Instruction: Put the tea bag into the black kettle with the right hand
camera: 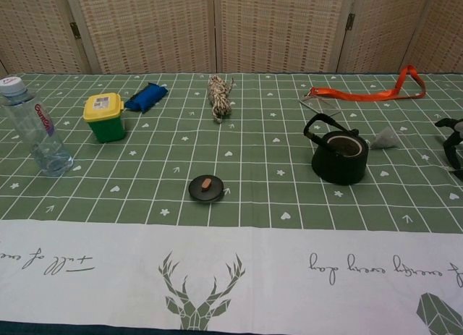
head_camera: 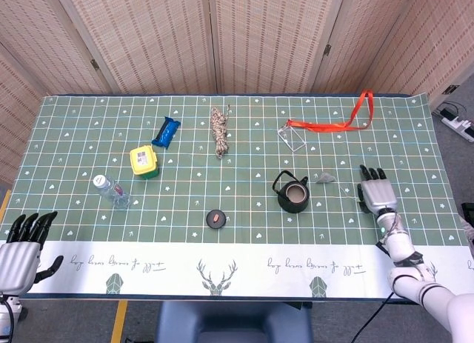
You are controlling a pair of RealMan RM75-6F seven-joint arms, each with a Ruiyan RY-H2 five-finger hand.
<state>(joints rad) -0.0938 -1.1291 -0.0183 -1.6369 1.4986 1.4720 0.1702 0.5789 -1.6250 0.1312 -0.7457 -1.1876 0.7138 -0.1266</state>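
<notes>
The black kettle (head_camera: 293, 195) (camera: 338, 156) stands lidless on the green cloth, handle tilted toward the left. A small grey tea bag (head_camera: 325, 179) (camera: 385, 137) lies just to its right, with a thin string trailing toward my right hand (head_camera: 375, 192) (camera: 452, 141). That hand lies flat on the table with fingers spread, holding nothing, a short way right of the tea bag. My left hand (head_camera: 22, 243) hovers open at the table's near left corner, seen only in the head view.
The kettle's round black lid (head_camera: 215, 218) (camera: 206, 188) lies left of the kettle. Further off are a water bottle (camera: 32, 129), a yellow-lidded green tub (camera: 105, 116), a blue packet (camera: 145, 98), a coiled rope (camera: 219, 95) and an orange lanyard (camera: 364, 91).
</notes>
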